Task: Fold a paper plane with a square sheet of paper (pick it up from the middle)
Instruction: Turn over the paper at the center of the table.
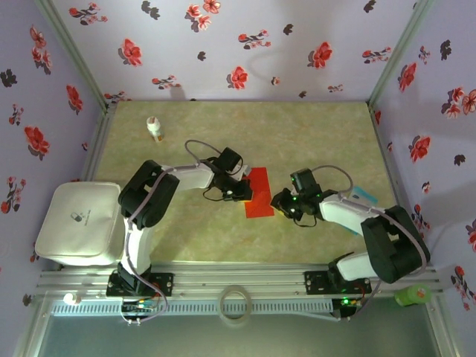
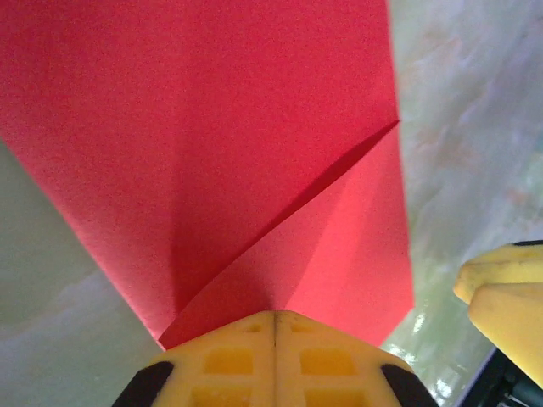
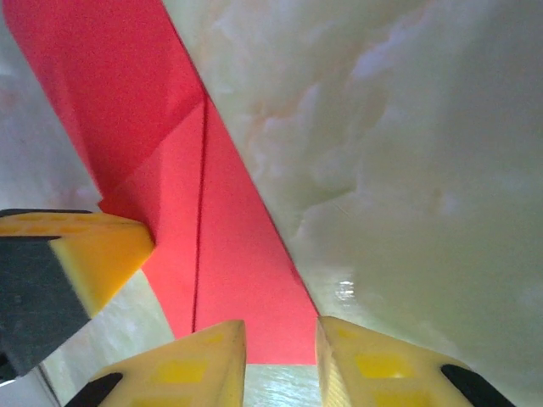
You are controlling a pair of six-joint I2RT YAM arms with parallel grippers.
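L gripper (image 2: 273,326) is sitting shut, tips touching the folded red sheet of paper (image 1: 260,192), which is lying flat mid-table (image 1: 312,141). R gripper (image 3: 282,360) is hovering at the sheet's other edge w/ jaws narrowly apart.

The square sheet of paper (image 1: 259,192), bright red and unmarked, lies flat near the middle of the surface (image 1: 312,141), folded into a narrow oblong. Diagonal creases show overlapping flaps, and a straight crease runs lengthwise.

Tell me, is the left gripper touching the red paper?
Touching. Left wrist view: the shut left gripper meets the red paper at its edge, no gap.
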